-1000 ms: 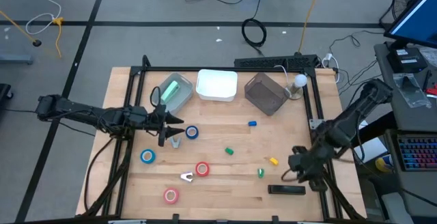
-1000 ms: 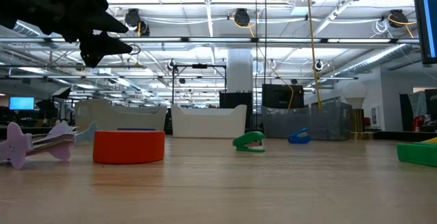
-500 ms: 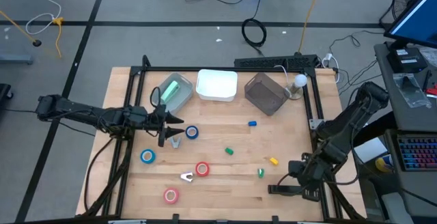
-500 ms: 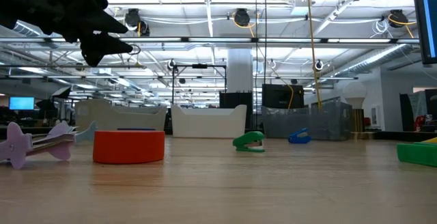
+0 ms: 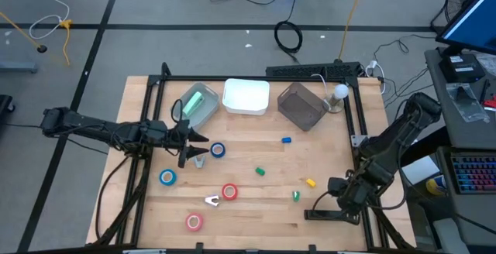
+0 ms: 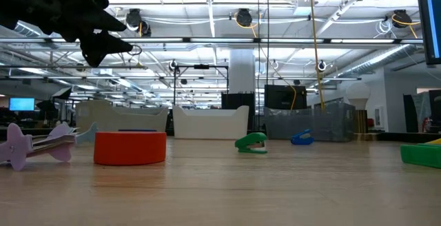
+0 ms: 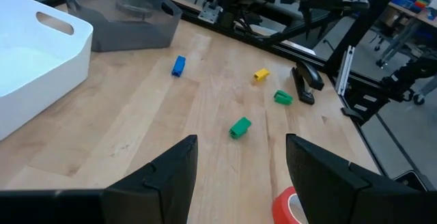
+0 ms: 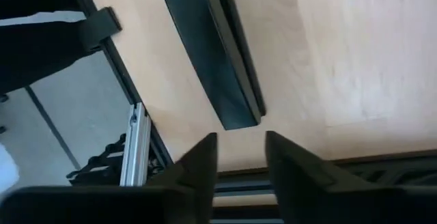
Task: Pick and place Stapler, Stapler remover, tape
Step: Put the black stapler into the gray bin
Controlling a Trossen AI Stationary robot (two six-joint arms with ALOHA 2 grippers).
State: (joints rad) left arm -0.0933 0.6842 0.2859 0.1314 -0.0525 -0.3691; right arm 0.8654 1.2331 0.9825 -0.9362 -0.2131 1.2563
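Observation:
My left gripper [image 5: 194, 144] is open and empty, up above the table [image 6: 103, 43] [image 7: 239, 176], beside a blue tape roll [image 5: 218, 150] and a pale stapler remover [image 5: 200, 161]. Another blue roll [image 5: 167, 177], a red roll [image 5: 229, 191] [image 6: 129, 148] and a pink roll [image 5: 194, 221] lie flat on the table. A lilac stapler remover [image 5: 211, 200] [image 6: 34, 143] lies near the red roll. My right gripper [image 5: 337, 204] [image 8: 239, 156] is open just over the end of a black stapler [image 5: 325, 214] [image 8: 212, 53], which lies flat by the near right corner; the fingers do not touch it.
Small staplers lie mid-table: green [image 5: 260, 171], blue [image 5: 286, 139], yellow [image 5: 311, 182], green [image 5: 295, 196]. A clear bin with a green thing inside [image 5: 198, 103], a white bin [image 5: 246, 97] and a grey bin [image 5: 302, 105] stand at the far edge. A black frame rail [image 5: 358, 142] runs along the right edge.
My right gripper has gone toward the table's near edge and down, to the black stapler's end. The stapler has stayed where it was.

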